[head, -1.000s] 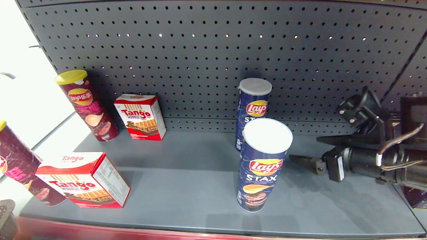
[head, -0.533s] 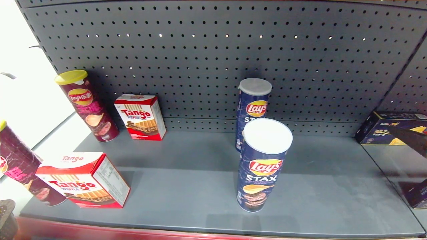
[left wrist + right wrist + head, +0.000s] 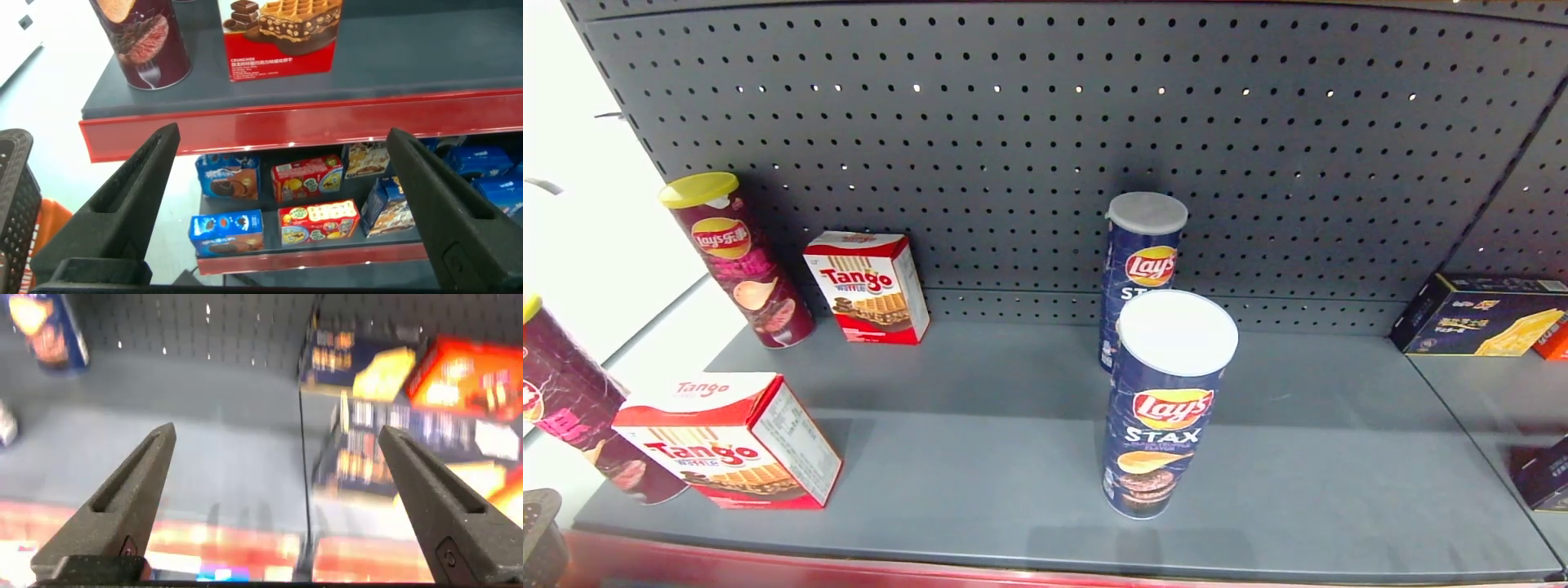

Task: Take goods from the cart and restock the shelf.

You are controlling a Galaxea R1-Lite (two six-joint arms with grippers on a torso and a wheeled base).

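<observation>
On the grey shelf board [image 3: 980, 457] two blue chip cans stand upright mid-shelf, one at the front [image 3: 1164, 408] and one behind it [image 3: 1143, 261]. At the left are two maroon chip cans [image 3: 739, 261] [image 3: 572, 408] and two red wafer boxes [image 3: 870, 286] [image 3: 727, 441]. My left gripper [image 3: 282, 139] is open and empty, held low in front of the shelf's red front lip [image 3: 310, 122], under a maroon can [image 3: 139, 37] and a wafer box [image 3: 282, 37]. My right gripper [image 3: 278, 433] is open and empty, facing the shelf's right part, with a blue can [image 3: 45, 331] far off.
A dark blue box [image 3: 1474, 327], an orange box [image 3: 1553, 343] and another dark box [image 3: 1543, 478] sit in the neighbouring section at the right. A lower shelf holds several small snack boxes [image 3: 306, 175]. A black mesh basket [image 3: 539, 531] is at the lower left. The pegboard back wall [image 3: 1045, 147] closes the shelf.
My right arm, which stood open just right of the front blue can, has pulled away to the right and left the head view. The cans and boxes have stayed put.
</observation>
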